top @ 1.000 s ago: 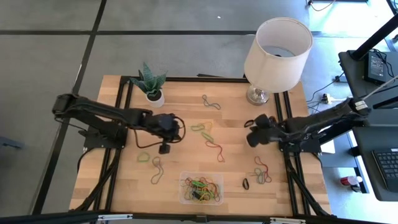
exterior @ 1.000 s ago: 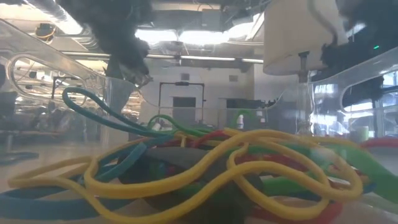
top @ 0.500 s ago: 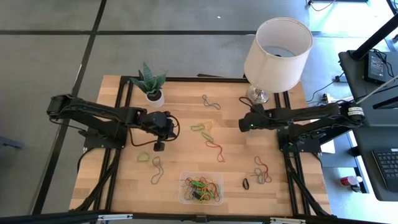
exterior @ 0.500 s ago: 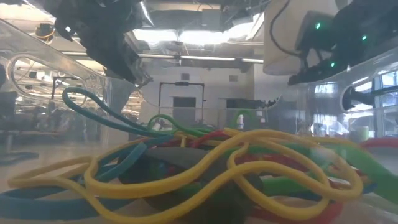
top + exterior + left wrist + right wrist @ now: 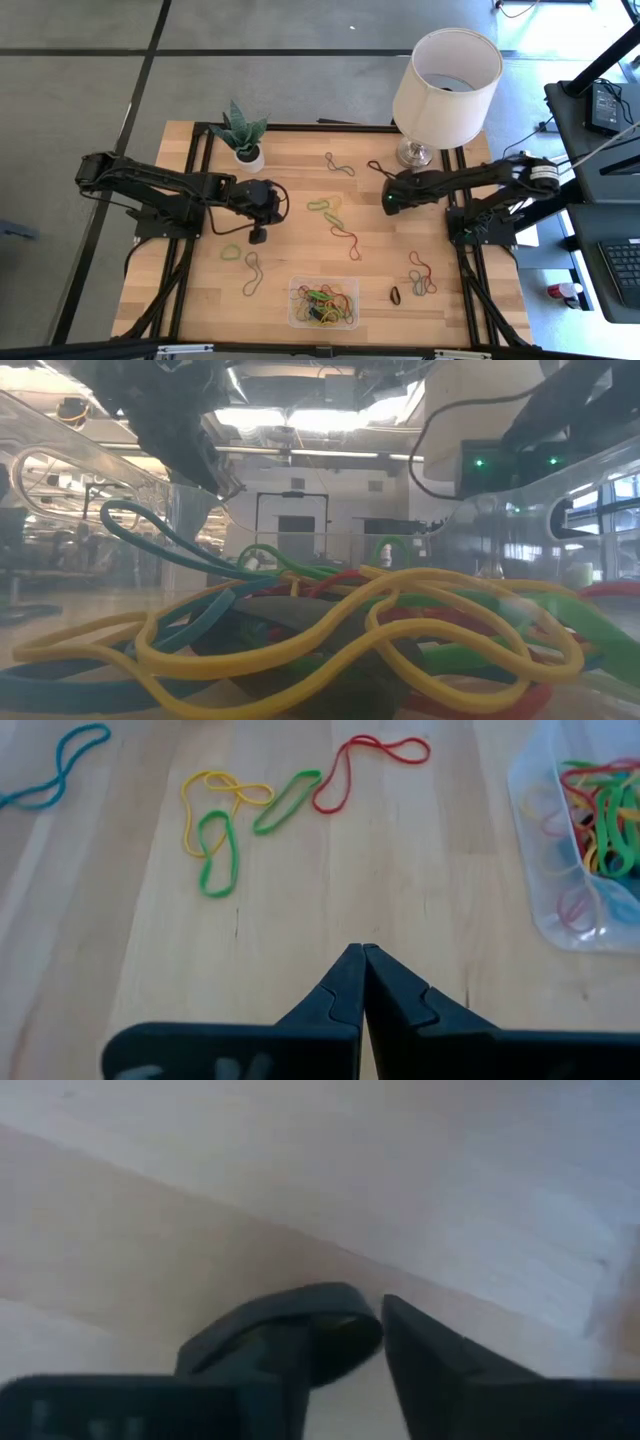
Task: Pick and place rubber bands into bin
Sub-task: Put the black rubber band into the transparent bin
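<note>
The clear bin (image 5: 323,318) stands at the table's near edge and holds several coloured rubber bands (image 5: 322,300); they fill the low view (image 5: 300,630). Loose bands lie flat on the wood: yellow and green (image 5: 322,206), red (image 5: 346,241), green (image 5: 230,252), tan (image 5: 250,275). My left gripper (image 5: 257,237) is shut and empty above bare wood, left of the yellow and green bands (image 5: 215,820); the bin also shows in its wrist view (image 5: 585,840). My right gripper (image 5: 388,201) hangs low over bare wood right of these bands, its fingers (image 5: 300,1325) a little apart.
A white lamp (image 5: 446,75) stands at the far right and a potted plant (image 5: 242,135) at the far left. More bands lie far (image 5: 338,163) and near right (image 5: 420,272), with a black one (image 5: 395,295) beside the bin.
My right gripper has come down and moved a little toward the far edge, the arm stretching out. My left gripper has drawn back slightly toward the left edge.
</note>
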